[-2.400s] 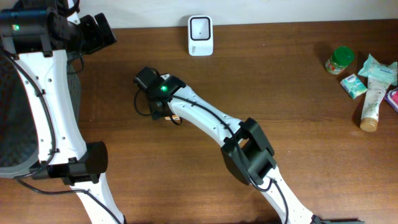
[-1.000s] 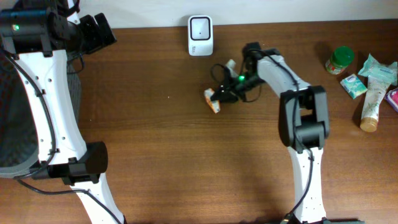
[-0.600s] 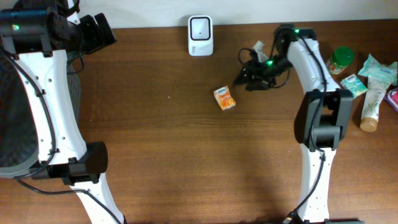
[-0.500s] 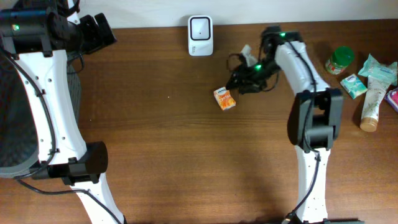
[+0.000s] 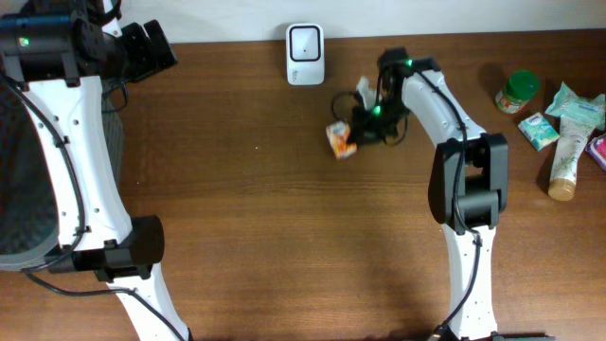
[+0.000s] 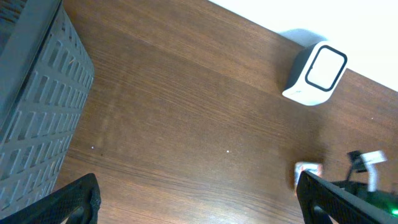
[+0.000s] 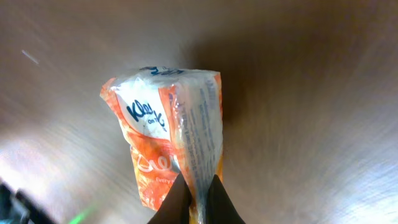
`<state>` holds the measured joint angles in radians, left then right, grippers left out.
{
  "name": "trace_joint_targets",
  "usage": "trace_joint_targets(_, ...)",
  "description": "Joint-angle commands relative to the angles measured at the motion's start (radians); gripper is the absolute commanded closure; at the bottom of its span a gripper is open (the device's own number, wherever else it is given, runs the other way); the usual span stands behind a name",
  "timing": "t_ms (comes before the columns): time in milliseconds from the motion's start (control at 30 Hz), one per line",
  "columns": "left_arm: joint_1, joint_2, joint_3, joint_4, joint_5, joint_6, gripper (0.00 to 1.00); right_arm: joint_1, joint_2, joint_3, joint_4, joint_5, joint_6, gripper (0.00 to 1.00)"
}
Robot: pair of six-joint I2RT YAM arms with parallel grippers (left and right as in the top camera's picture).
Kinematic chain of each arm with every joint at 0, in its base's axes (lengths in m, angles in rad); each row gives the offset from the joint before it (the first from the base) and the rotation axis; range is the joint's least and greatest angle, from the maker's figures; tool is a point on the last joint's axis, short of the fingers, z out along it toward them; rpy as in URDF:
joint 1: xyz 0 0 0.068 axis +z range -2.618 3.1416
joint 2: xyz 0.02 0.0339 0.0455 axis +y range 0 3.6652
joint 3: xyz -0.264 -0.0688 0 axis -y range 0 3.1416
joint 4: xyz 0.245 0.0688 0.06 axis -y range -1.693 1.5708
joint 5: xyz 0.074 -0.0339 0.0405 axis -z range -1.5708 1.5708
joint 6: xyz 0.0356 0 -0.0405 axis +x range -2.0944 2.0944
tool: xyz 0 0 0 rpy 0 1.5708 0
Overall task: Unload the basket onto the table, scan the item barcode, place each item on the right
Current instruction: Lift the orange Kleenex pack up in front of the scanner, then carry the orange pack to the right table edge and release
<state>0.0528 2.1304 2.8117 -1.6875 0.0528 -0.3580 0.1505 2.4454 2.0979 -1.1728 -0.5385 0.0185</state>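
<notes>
Packet: the orange packet (image 7: 168, 143) lies near the scanner (image 5: 305, 54), on its table side and a little to its right, not touching it. Whether it rests on the wood or is lifted, I cannot tell.
Right gripper (image 7: 198, 198): fingertips pinched together on the packet's seam.
Left gripper (image 6: 199, 202): jaws wide apart, holding nothing, well left of the scanner.
Basket: the grey basket (image 6: 34, 106) is farther left still.
Far right of the scanner: a green-lidded jar (image 5: 518, 92) and a tube (image 5: 564, 163).
</notes>
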Motion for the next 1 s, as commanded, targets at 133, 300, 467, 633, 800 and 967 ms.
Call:
trace_joint_targets(133, 0.002, -0.016, 0.002, 0.000, 0.004, 0.015, 0.01, 0.121, -0.016, 0.377, 0.209, 0.668, -0.129, 0.96)
trace_joint_targets(300, 0.002, -0.016, 0.002, 0.000, 0.004, 0.015, 0.01, 0.259, 0.030, 0.328, 0.569, 0.888, -0.407, 0.96)
trace_joint_targets(467, 0.002, -0.016, 0.002, 0.000, 0.004, 0.015, 0.01, 0.291, 0.090, 0.328, 0.630, 0.891, -0.379, 0.96)
trace_joint_targets(633, 0.002, -0.016, 0.002, 0.000, 0.004, 0.015, 0.01, 0.211, 0.020, 0.337, 0.557, 0.980, -0.092, 0.96)
trace_joint_targets(800, 0.002, -0.016, 0.002, 0.000, 0.004, 0.015, 0.01, -0.055, -0.121, 0.343, 0.233, 1.182, 0.310, 0.96)
trace_joint_targets(967, 0.002, -0.016, 0.002, 0.000, 0.004, 0.015, 0.01, -0.404, -0.130, 0.341, -0.073, 1.168, 0.369, 0.96)
